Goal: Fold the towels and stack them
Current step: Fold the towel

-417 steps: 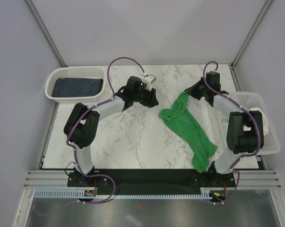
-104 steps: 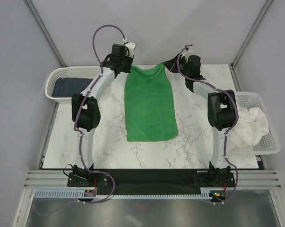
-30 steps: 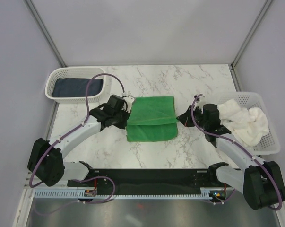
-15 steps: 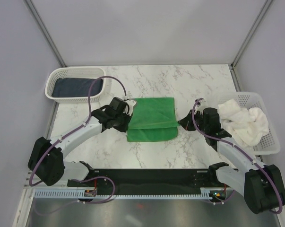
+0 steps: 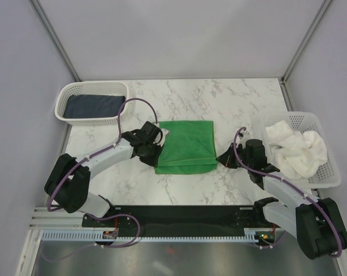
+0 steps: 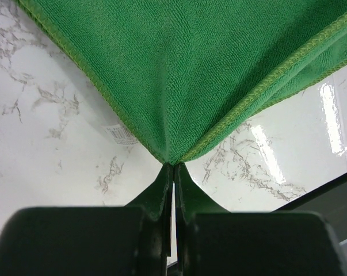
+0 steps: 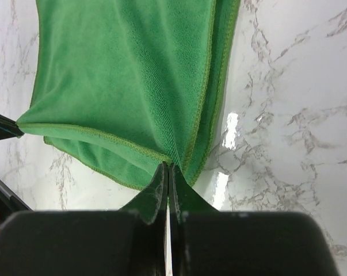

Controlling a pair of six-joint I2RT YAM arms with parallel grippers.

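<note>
Top external view: a green towel (image 5: 186,145) lies doubled over near the middle of the white, grey-veined marble bench (image 5: 179,192), forming a rough rectangle with its fold on the far side. The upper layer stops just short of the lower one, so a strip of the lower layer shows along the near edge. The cloth is a fine, short-pile terry with a stitched, lighter green hem.

In the left wrist view, the left claw (image 6: 173,169) is pinched together on a hemmed corner, pulling it into a taut point, with a small white label showing just beside the hem. The right claw (image 7: 167,171) is likewise clamped on the opposite near corner, its fingers closed flat against each other.

A perforated white plastic basket (image 5: 64,95) at the far left holds a flat dark towel (image 5: 92,105). Another basket (image 5: 330,172) at the right edge holds rumpled white towels (image 5: 297,150). Glossy bare marble runs between the green towel and both baskets, and beyond it to the far edge.
</note>
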